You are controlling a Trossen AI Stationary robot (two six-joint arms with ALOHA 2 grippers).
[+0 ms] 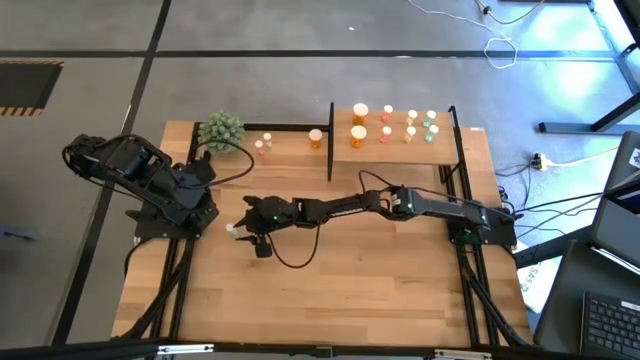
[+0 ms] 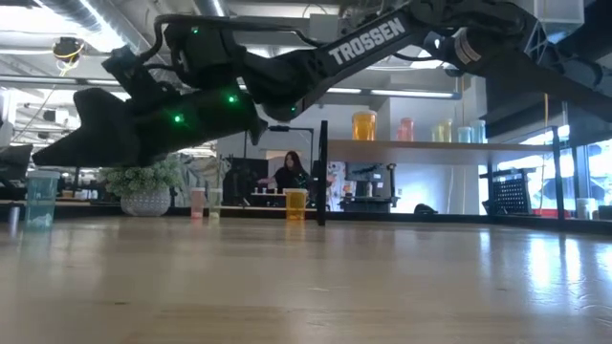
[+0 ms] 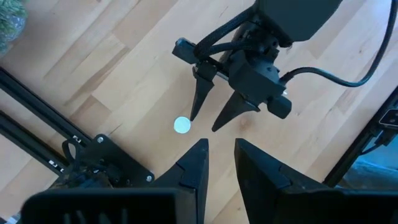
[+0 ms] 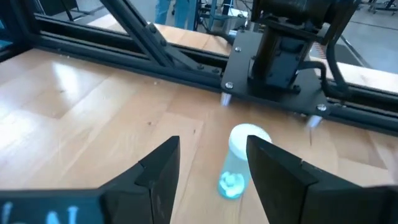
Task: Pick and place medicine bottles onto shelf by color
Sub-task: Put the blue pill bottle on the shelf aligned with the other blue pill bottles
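A small pale blue-green medicine bottle [image 4: 235, 168] with a white cap [image 3: 181, 125] stands upright on the table left of centre [image 1: 232, 229]. My right gripper [image 4: 212, 142] is open and reaches across the table to it. Its fingers hang just above and on either side of the bottle [image 2: 40, 196], which sits close to one finger. My left gripper [image 3: 221, 144] waits above the table's left side, slightly open and holding nothing. The shelf [image 1: 440, 158] at the far right carries orange [image 1: 359, 112], pink, yellowish and green bottles.
A pink bottle [image 1: 262, 146] and an orange bottle [image 1: 316, 138] stand on the table at the far edge beside a green plant ball [image 1: 221, 130]. Black frame rails [image 4: 143, 37] run along the left side. A cable [image 1: 290, 258] loops under my right arm.
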